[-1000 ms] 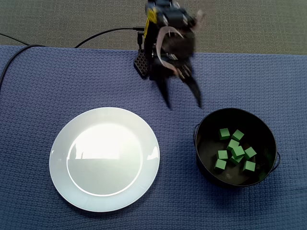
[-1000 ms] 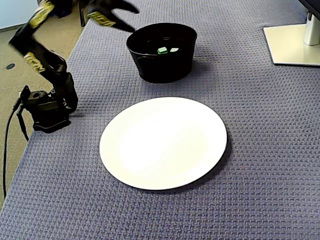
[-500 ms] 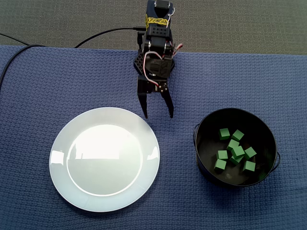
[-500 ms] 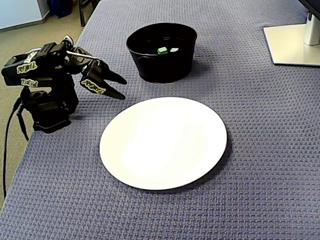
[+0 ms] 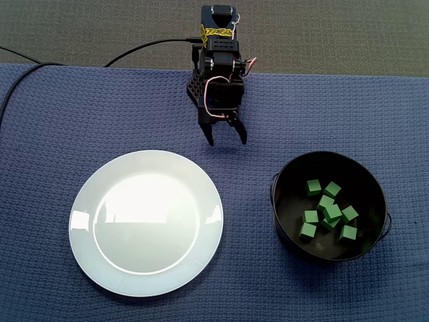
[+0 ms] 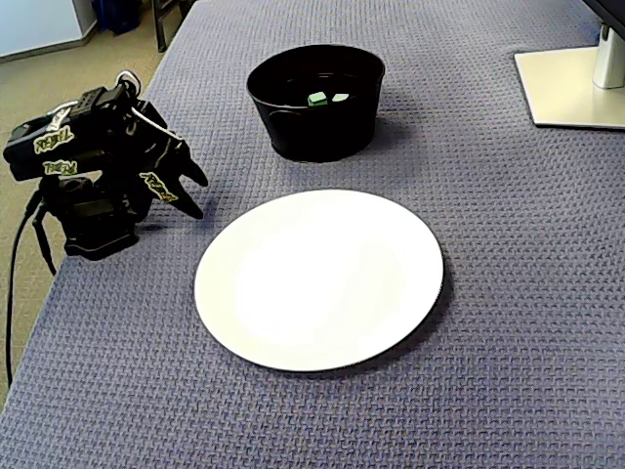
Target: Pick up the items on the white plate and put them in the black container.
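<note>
Gripper [image 5: 226, 141] hangs open and empty just above the plate's [image 5: 147, 268] top edge in a fixed view, plate looks bare, and the green cubes [image 5: 327, 208] already sit in the black bowl [image 5: 279, 201] off the plate's right side.

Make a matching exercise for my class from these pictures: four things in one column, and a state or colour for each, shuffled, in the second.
Things:
1. plate
2. pot
3. tool
4. cloth

States:
A. holds green cubes
B. open, gripping nothing
C. bare
D. blue

Pairs: 1-C, 2-A, 3-B, 4-D
</note>
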`<state>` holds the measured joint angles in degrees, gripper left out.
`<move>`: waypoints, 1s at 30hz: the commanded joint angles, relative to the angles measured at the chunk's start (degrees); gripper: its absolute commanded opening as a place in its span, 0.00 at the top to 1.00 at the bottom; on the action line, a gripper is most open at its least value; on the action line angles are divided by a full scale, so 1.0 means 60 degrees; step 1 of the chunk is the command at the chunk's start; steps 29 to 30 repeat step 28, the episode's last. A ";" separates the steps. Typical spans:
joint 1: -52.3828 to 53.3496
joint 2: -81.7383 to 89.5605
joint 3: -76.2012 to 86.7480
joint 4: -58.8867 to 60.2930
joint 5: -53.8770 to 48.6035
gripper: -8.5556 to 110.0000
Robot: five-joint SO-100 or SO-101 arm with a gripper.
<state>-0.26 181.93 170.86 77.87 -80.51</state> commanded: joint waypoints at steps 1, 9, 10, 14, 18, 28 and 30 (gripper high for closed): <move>0.0044 0.0015 0.0132 0.1538 -0.0205 0.69; -0.0190 0.0015 0.0132 0.1436 0.0571 0.66; -0.0220 0.0015 0.0132 0.1436 0.0571 0.66; -0.0220 0.0015 0.0132 0.1436 0.0571 0.66; -0.0220 0.0015 0.0132 0.1436 0.0571 0.67; -0.0220 0.0015 0.0132 0.1436 0.0571 0.69; -0.0220 0.0015 0.0132 0.1436 0.0571 0.69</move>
